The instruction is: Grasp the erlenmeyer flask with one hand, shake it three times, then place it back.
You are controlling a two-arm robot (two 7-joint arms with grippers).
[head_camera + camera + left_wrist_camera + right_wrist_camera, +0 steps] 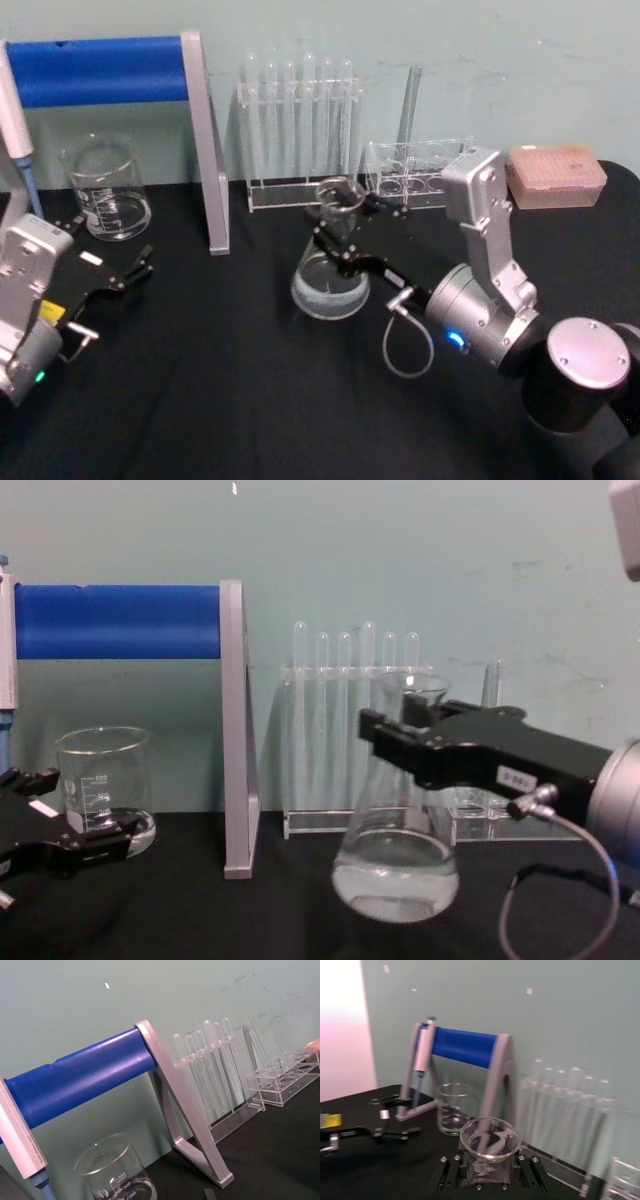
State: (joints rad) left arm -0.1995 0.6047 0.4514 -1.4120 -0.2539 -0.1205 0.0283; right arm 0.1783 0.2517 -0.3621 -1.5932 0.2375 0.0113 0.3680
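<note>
The erlenmeyer flask [330, 285] is clear glass with a little liquid in its wide base [395, 875]. It stands roughly upright at the table's middle. My right gripper [342, 222], black on a silver-grey wrist, is shut on the flask's neck just under the flared rim [487, 1137], reaching in from the right [400, 735]. I cannot tell whether the base touches the black table or hangs just above it. My left gripper [140, 268] rests open and empty low at the left [100, 840], well away from the flask.
A glass beaker [108, 190] stands at the back left under a blue-barred pipette stand [100, 70] that holds a pipette [18, 120]. Behind the flask are a test tube rack [300, 120], a low clear rack [410, 170] and a pink tip box [555, 175].
</note>
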